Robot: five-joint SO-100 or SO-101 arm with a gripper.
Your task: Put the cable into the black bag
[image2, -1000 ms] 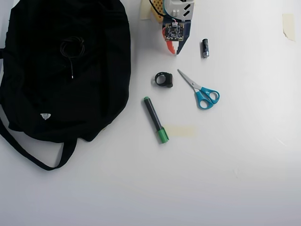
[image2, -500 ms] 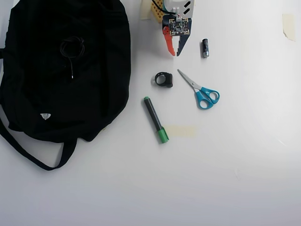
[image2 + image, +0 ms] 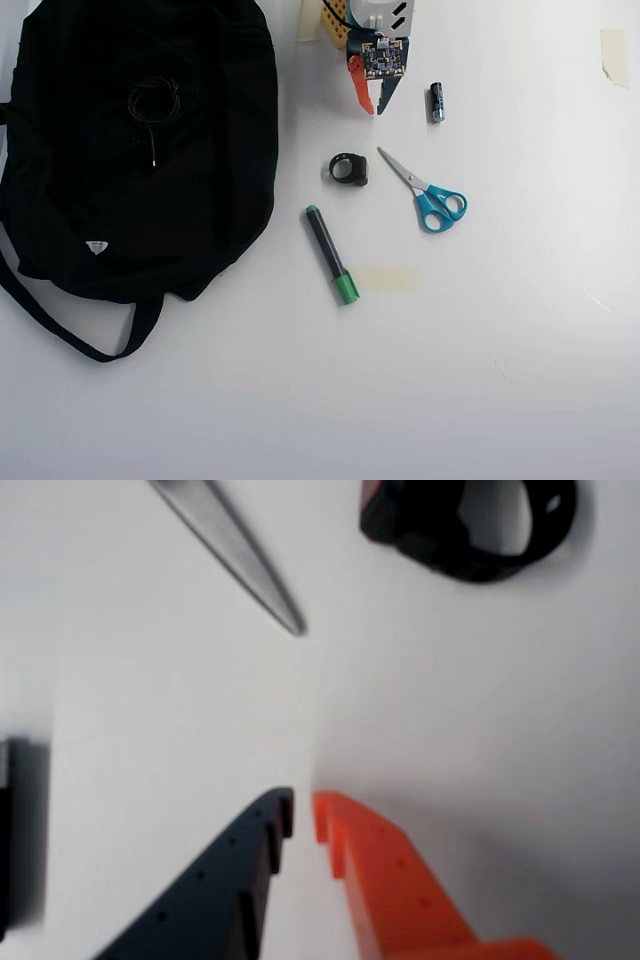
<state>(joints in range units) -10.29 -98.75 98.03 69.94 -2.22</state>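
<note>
The black bag (image 3: pixel 200 190) lies flat at the left of the overhead view. A coiled black cable (image 3: pixel 152 103) rests on its upper part, one end trailing down; whether it lies on the fabric or inside an opening cannot be told. My gripper (image 3: pixel 373 108) is at the top centre, well to the right of the bag and apart from the cable. In the wrist view the gripper (image 3: pixel 303 812) has a dark finger and an orange finger with tips nearly together and nothing between them. Bag and cable are out of the wrist view.
Below the gripper lie a small black ring-shaped object (image 3: pixel 348 169) (image 3: pixel 470 525), blue-handled scissors (image 3: pixel 425 193) with the blade tip in the wrist view (image 3: pixel 240 560), a green-capped marker (image 3: pixel 330 253), a battery (image 3: pixel 436 102) and a tape strip (image 3: pixel 385 279).
</note>
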